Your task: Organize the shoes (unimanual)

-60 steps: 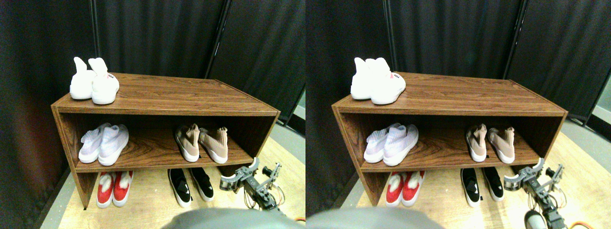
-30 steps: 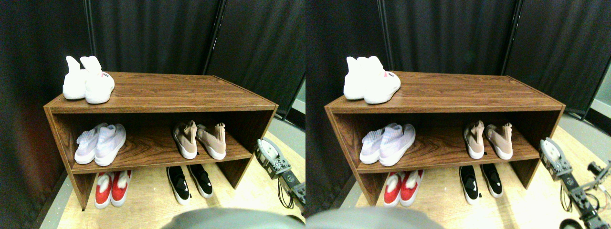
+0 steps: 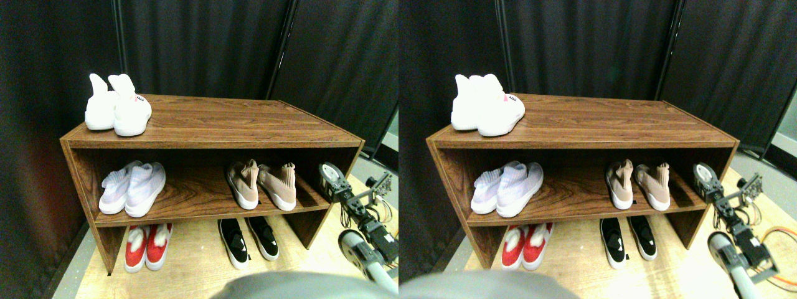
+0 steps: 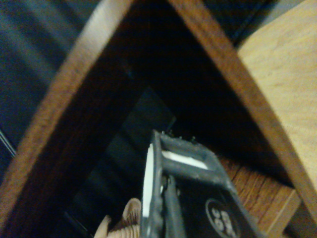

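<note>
The shoes, a beige-tan knit pair, stand on the right part of the middle shelf: one shoe point(image 3: 243, 184) on the left, the other point(image 3: 279, 186) beside it, toes toward me. My right gripper point(image 3: 331, 180) hovers at the shelf's right front corner, level with the middle shelf and a short way right of the right-hand shoe, touching nothing. In the wrist view the dark jaw frame point(image 4: 184, 193) points into the shelf's dark interior. A ribbed beige collar point(image 4: 128, 218) shows at the picture's edge beside it.
The wooden shoe rack point(image 3: 212, 118) carries a white high-collared pair point(image 3: 118, 109) on top at the left and a pale lilac pair point(image 3: 132, 187) on the middle shelf's left. Red shoes point(image 3: 148, 244) and black shoes point(image 3: 249, 238) sit on the floor beneath. Dark curtains hang behind.
My right gripper has risen from near the floor, swung out right of the rack's front corner, and now sits at the middle shelf's right opening. The shoes have not moved.
</note>
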You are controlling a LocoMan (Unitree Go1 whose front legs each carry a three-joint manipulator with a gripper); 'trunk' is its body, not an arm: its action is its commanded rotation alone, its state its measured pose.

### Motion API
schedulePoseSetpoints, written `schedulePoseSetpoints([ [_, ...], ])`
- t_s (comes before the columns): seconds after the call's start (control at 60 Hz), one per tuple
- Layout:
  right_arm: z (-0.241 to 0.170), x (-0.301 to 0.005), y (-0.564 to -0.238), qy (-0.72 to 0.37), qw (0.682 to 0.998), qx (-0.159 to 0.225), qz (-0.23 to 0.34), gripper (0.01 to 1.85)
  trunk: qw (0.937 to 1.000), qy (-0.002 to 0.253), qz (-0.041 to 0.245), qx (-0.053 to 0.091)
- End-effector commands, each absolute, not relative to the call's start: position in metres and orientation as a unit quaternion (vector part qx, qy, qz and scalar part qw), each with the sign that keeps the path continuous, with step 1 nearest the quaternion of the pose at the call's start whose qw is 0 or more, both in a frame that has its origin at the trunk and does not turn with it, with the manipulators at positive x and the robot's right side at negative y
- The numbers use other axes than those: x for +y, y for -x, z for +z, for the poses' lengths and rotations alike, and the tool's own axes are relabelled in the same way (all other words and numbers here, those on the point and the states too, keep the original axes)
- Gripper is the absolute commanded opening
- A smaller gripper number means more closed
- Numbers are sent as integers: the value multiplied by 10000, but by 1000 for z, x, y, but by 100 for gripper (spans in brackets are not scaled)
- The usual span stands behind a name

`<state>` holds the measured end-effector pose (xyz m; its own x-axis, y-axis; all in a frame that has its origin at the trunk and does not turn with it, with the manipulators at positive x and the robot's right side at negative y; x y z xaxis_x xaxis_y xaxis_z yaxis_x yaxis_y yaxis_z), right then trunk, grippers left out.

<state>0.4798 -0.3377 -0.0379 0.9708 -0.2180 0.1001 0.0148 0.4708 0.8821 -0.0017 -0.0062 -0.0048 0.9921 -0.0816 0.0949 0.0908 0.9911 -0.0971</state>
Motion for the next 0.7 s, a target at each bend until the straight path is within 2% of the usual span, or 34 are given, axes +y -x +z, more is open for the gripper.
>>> schedulePoseSetpoints([
  [0.017,-44,-340,-497,-5260,8410,-941,-849,6,9960,654,-422,-437],
  [0.117,-52,-339,-506,-5198,8440,-850,-1009,6,9960,676,-386,-445],
  [0.25,-59,-336,-514,-5346,8324,-884,-1159,6,9960,689,-360,-449],
  [0.35,-64,-336,-521,-5178,8421,-880,-1229,6,9959,707,-314,-461],
  [0.417,-66,-334,-522,-5222,8369,-899,-1372,6,9959,707,-314,-461],
  [0.567,-75,-325,-522,-5388,8299,-741,-1245,6,9959,758,-238,-430],
  [0.683,-82,-311,-516,-5316,8348,-620,-1289,6,9956,829,-160,-404],
  [0.7,-85,-304,-515,-5356,8345,-512,-1183,6,9956,837,-152,-400],
])
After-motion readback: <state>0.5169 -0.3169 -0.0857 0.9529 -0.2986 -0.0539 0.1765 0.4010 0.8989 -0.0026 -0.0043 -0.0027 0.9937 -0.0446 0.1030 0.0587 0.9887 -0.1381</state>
